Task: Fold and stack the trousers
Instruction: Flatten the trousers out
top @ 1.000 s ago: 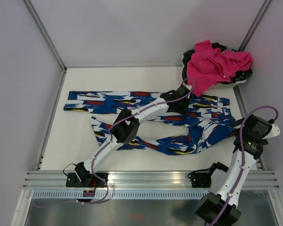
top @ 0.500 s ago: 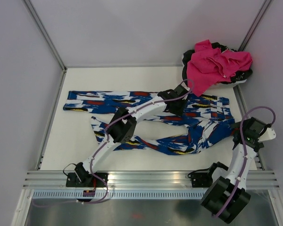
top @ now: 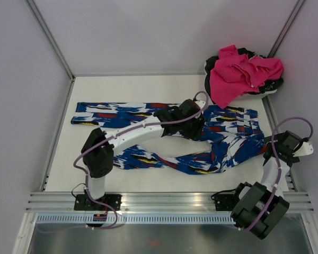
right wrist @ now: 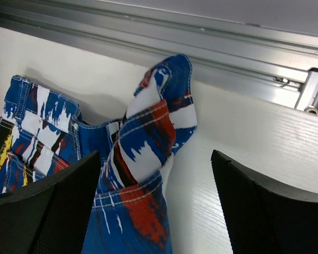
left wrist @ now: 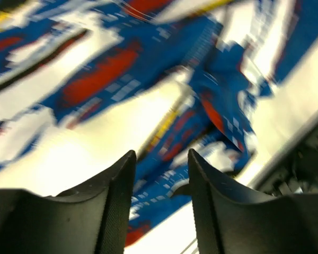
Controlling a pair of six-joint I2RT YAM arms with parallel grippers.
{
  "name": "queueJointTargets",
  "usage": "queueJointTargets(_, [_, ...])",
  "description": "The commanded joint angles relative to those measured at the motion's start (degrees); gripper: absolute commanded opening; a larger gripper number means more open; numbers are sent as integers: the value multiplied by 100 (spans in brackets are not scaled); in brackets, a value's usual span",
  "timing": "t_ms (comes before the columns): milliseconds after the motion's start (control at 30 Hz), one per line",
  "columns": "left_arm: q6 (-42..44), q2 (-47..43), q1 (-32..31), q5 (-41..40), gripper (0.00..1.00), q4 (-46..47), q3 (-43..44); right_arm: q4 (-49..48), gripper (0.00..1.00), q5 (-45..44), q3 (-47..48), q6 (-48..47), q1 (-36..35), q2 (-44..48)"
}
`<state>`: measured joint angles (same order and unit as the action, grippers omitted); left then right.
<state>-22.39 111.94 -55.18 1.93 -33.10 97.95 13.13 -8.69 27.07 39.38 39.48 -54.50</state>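
Two wide-spread right fingers (right wrist: 42,211) frame the trousers' (right wrist: 148,137) upturned corner, untouched.

Bright, even light, soft shadows.
Sharp from above; badly blurred at the left wrist, with smeared trousers (left wrist: 111,74); clear at the right wrist, with a soft shadow beside them and shine on the rail (right wrist: 148,32).

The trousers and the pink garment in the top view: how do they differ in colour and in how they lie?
The trousers are blue with white, red and yellow blotches; the pink garment is one plain colour. The trousers lie spread out on the table, legs stretched left; the pink garment is crumpled in a heap at the far right corner. Both are soft cloth.
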Motion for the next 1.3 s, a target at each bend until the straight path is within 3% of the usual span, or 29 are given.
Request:
queueJointTargets(0, [174, -409, -388, 237, 53, 760, -916, -398, 88, 514, 413, -132, 77, -166])
queueJointTargets(33, [148, -419, -432, 298, 54, 875, -1084, -442, 81, 717, 457, -141, 77, -140])
queueJointTargets(167, [138, -261, -791, 343, 56, 1156, -1568, -461, 72, 1448, 807, -245, 77, 141])
queueJointTargets(200, [191, -269, -888, 343, 57, 1253, -1647, -373, 67, 1562, 922, -324, 77, 211])
queueJointTargets(267, [367, -304, -1186, 369, 59, 1498, -1866, -223, 46, 2001, 1246, -517, 77, 186])
queueJointTargets(367, [403, -165, -1442, 413, 62, 1930, -1955, -91, 35, 2660, 1537, -606, 77, 124])
queueJointTargets(567, [323, 231, -1584, 326, 67, 2115, -1920, -161, 34, 3092, 1372, -448, 68, 264])
queueJointTargets(700, [429, 530, -1619, -166, 69, 1887, -1789, -231, 34, 3128, 1213, -457, 68, 264])
queueJointTargets(733, [437, 774, -1619, -515, 66, 1599, -1553, -231, 34, 3128, 1213, -474, 77, 256])
queueJointTargets(833, [332, 1214, -1610, -886, 28, 879, -1000, -205, 34, 3163, 1274, -501, 68, 221])
queueJointTargets(867, [306, 1234, -1601, -914, 8, 736, -928, -188, 34, 3189, 1309, -510, 68, 177])
queueJointTargets(900, [219, 1181, -1601, -949, 2, 622, -918, -161, 34, 3207, 1327, -527, 77, 177])
queueJointTargets(1267, [-292, -1971, -1268, -387, 2, 41, -2780, -65, 35, 3382, 1283, -703, 7, 212])
